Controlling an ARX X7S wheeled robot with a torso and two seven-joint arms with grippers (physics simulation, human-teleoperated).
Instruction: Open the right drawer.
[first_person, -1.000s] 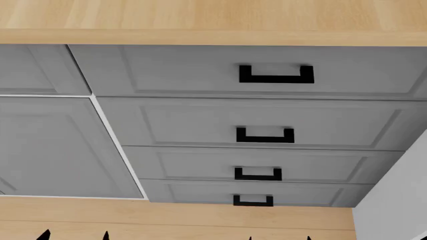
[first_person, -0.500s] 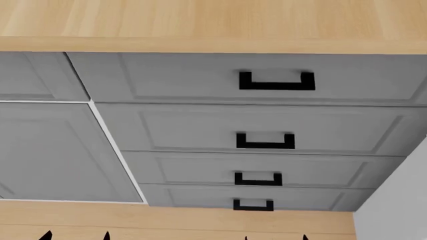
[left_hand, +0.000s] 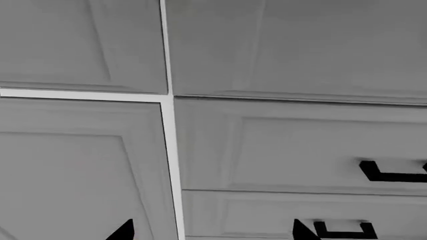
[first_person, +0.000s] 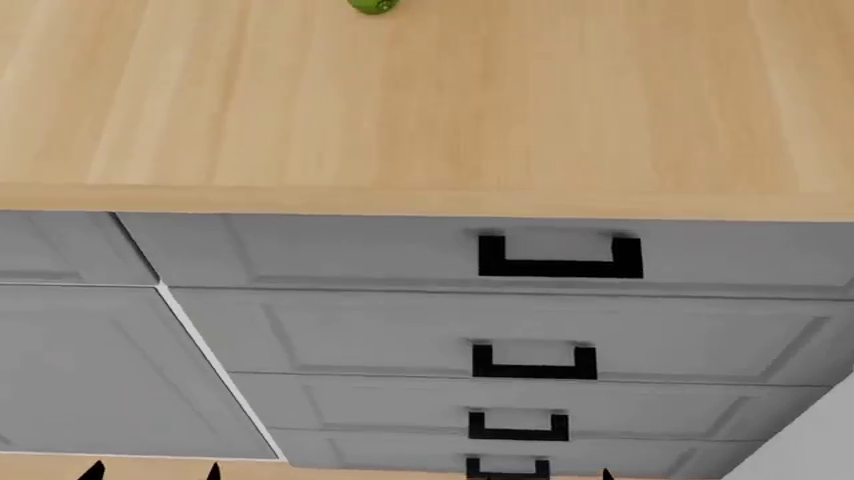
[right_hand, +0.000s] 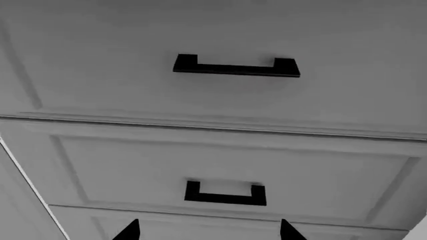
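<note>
A stack of several wide light-grey drawers, each with a black squared U handle, sits under a wooden countertop (first_person: 427, 100). The top wide drawer (first_person: 334, 255) with its handle (first_person: 559, 257) is shut; no white box shows. Both grippers are low and short of the fronts, touching nothing. My left gripper (first_person: 150, 473) shows only its black tips; in the left wrist view (left_hand: 213, 232) it is open, facing the white strip between cabinet door and drawers. My right gripper (first_person: 550, 476) is open in the right wrist view (right_hand: 209, 232), below two drawer handles (right_hand: 235, 66).
A narrower grey drawer front (first_person: 54, 245) and a grey cabinet door (first_person: 94, 370) lie left of the stack. A small green object (first_person: 374, 5) sits on the countertop's far part. A pale wall panel (first_person: 817, 440) stands at the lower right.
The head view has swung upward: the drawers have slid down the picture, far more countertop shows, and the green object has come into view. The gripper tips stay at the bottom edge.
</note>
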